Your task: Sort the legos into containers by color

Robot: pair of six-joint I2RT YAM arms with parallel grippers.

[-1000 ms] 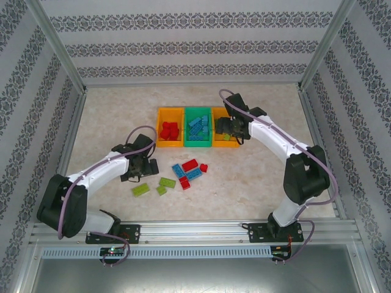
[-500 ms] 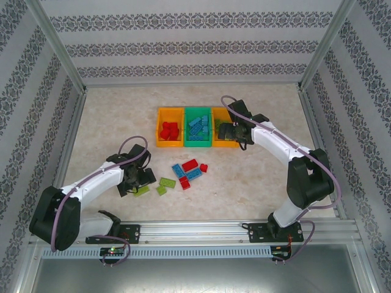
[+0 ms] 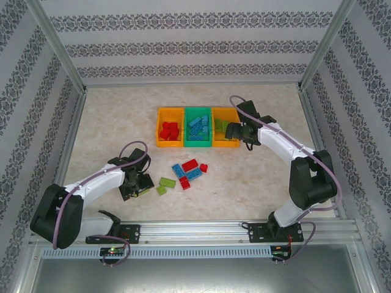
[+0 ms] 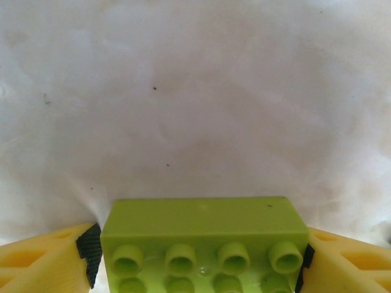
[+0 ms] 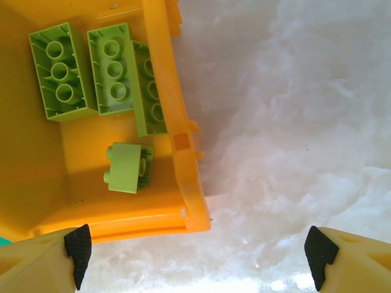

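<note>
The left gripper (image 4: pixel 197 253) is down on the bench (image 4: pixel 195 91) and is closing on a lime green lego (image 4: pixel 204 217) at its two ends. The right gripper (image 5: pixel 199 247) is wide open with nothing in it, above the corner of the right orange bin (image 5: pixel 177 140), where four green legos (image 5: pixel 61 70) lie. More loose legos (image 3: pixel 189 170), red, blue and green, sit near the middle of the bench.

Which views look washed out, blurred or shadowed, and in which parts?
Left wrist: the table is pale and soft, while the lime green brick at the bottom is fairly sharp. Right wrist: the table is overexposed on the right, with glare near the bottom edge; the orange bin and its lime bricks are crisp. Top external: even light, no strong shadows.
</note>
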